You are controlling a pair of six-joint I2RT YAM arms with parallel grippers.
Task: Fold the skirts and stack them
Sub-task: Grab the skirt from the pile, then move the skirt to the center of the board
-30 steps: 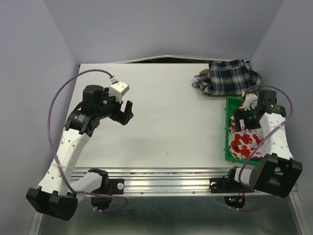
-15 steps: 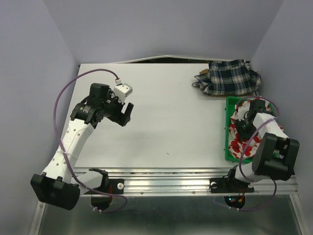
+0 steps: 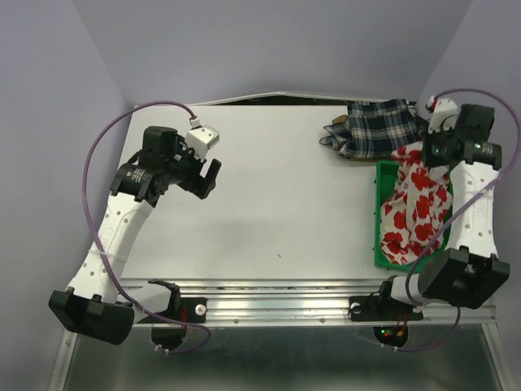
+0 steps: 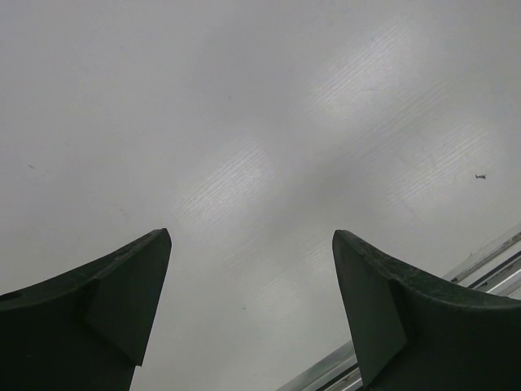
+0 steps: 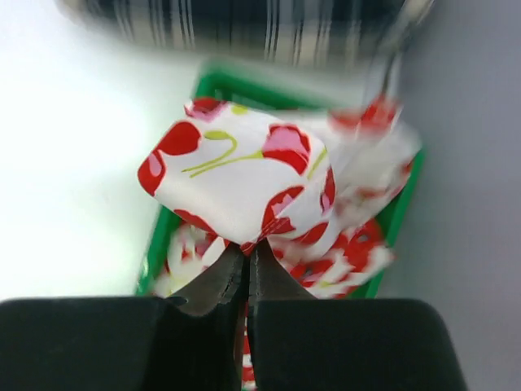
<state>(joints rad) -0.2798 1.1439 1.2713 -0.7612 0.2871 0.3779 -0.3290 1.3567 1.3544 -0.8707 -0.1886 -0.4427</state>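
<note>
The right pincer [image 3: 425, 156] was clamped shut on a bunched fold of the flower-print skirt [image 3: 413, 204]. The skirt hung from it down into the green tray [image 3: 378, 244] at the right edge of the surface [image 3: 285, 204], its long axis running far to near. Open surface lay to the left of that grip, and the left pincer [image 3: 208, 176], gaping wide and holding nothing, hovered well apart over the left side; the plaid skirt [image 3: 383, 126] lay just beyond the tray's far end.

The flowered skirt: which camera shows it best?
The top view: most of the flowered skirt shows, hanging from the right gripper into the green tray. The right wrist view shows the pinched fold and only parts of the rest in the tray; the left wrist view, none.
</note>
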